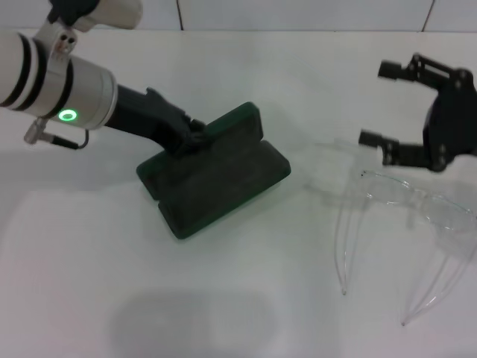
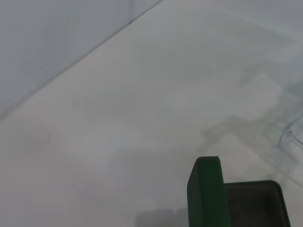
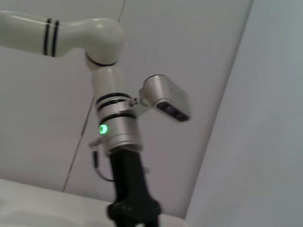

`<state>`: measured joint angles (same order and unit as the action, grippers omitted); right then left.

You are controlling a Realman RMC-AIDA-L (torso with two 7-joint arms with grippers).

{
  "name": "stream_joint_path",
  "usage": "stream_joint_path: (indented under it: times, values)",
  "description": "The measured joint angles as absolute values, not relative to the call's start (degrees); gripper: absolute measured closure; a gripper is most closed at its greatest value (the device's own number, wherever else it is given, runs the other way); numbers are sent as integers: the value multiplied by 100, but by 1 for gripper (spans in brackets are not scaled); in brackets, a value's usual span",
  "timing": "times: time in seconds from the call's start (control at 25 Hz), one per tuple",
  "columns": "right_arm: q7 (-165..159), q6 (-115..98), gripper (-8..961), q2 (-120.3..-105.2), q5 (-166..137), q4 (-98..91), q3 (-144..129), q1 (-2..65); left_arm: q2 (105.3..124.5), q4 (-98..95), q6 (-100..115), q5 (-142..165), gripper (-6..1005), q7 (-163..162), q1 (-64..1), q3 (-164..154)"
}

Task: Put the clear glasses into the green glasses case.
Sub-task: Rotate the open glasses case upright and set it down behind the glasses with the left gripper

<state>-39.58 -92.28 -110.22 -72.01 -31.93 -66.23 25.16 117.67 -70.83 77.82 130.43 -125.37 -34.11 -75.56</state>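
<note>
Left gripper point(image 1: 195, 134) at the far-left edge of the green glasses case point(image 1: 216, 173), its dark fingers pressed against the raised lid; whether they clamp the lid or merely brace it cannot be told, since the fingertips merge with the dark shell. One case is present, lying open near the centre of the white table point(image 1: 223, 313), grey lining upward, lid propped toward the far side. In the left wrist view the lid rim and part of the lined tray appear, with nothing inside that part.

Clear glasses point(image 1: 406, 212), one pair, lie on the table to the right of the case and well apart from it, lens bar toward the far side, both thin arms pointing toward the near edge. Right gripper point(image 1: 399, 112) hovers just beyond the lens bar with its two fingers spread wide and nothing between them.

Probable hazards: the transparent frame is hard to localise, so a descent may close on air or on one thin arm alone, which could flex and let the pair swing or slip. If the lid is only braced, a nudge from the incoming glasses could shift the case or tip the lid shut.
</note>
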Motion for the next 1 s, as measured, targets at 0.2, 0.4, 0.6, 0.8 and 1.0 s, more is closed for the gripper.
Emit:
stream_joint_path:
  times: [0.2,0.4,0.6,0.8,1.0]
  values:
    - [-3948,-10039,114,-10889,-8527,-3195,-6620,2418,11912,-6997,7490,13375,790,-10805,-3630,-7641]
    - [-3941,-10272,114,-10881,-9124,-3194,-6626,2395,11946,-6514,7349,13526,790,-10226,-4052,-7749]
    - [-3937,-10240,114,-10941,-9442,-3166,-6628,2386,11968,-5916,7332,13456,791,-9754,-4512,-7742]
    - [-3937,-10086,114,-10964,-9464,-3144,-6626,2383,11974,-5709,7271,13092,792,-9307,-4591,-7745]
    - [-3937,-10011,115,-10972,-9480,-3151,-6626,2384,11968,-5678,7226,12915,787,-9198,-4654,-7726]
